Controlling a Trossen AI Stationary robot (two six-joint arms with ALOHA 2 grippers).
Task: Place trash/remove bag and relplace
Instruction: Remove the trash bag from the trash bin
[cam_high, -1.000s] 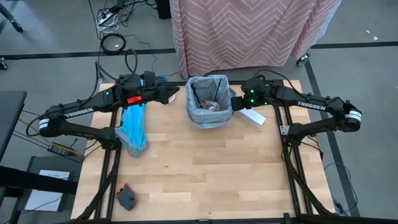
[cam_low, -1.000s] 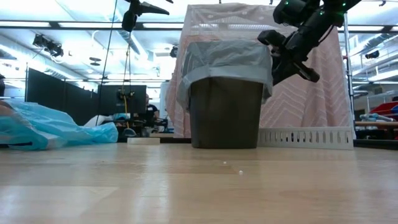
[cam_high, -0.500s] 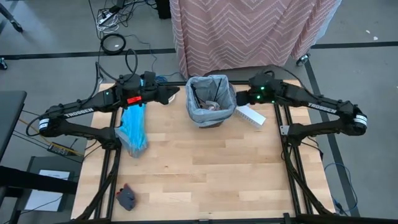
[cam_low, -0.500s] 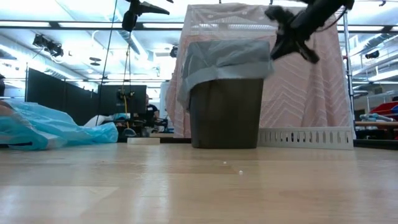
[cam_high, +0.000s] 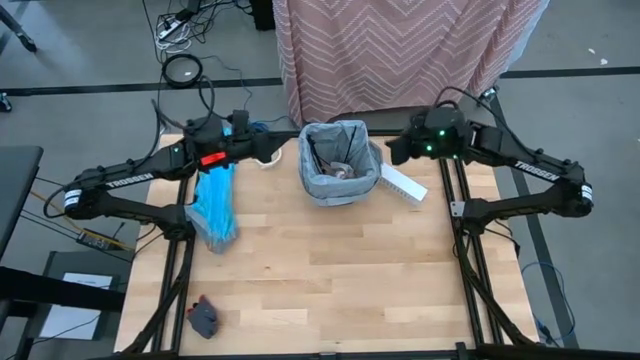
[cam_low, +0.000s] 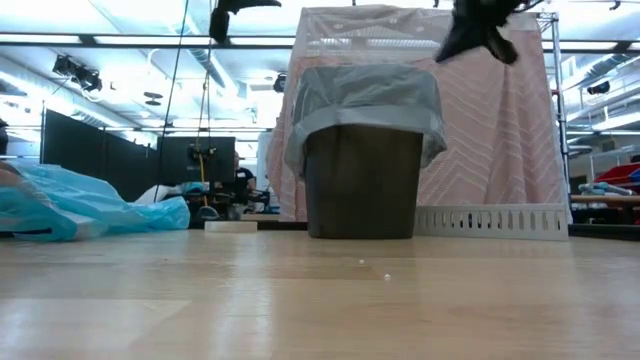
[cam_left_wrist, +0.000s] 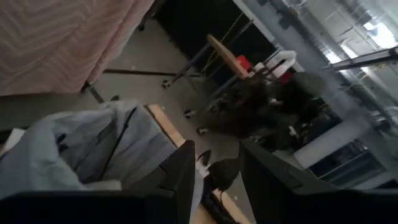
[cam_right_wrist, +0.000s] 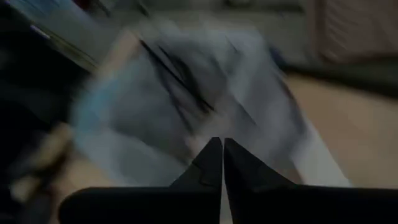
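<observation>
Bag (cam_high: 338, 160), grey, lines the bin (cam_low: 362, 180) at table's 12 o'clock. Left gripper (cam_high: 280, 156) waits at its 9 o'clock, fingers apart; right gripper (cam_high: 394, 150) at 3, pinched empty. Arms read TROSSEN (cam_high: 127, 180).

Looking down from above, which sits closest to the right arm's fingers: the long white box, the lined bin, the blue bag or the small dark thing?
From the right gripper:
1. Long white box, just beside it.
2. Lined bin, table centre-back.
3. Blue bag, left side.
4. Small dark thing, front left corner.
</observation>
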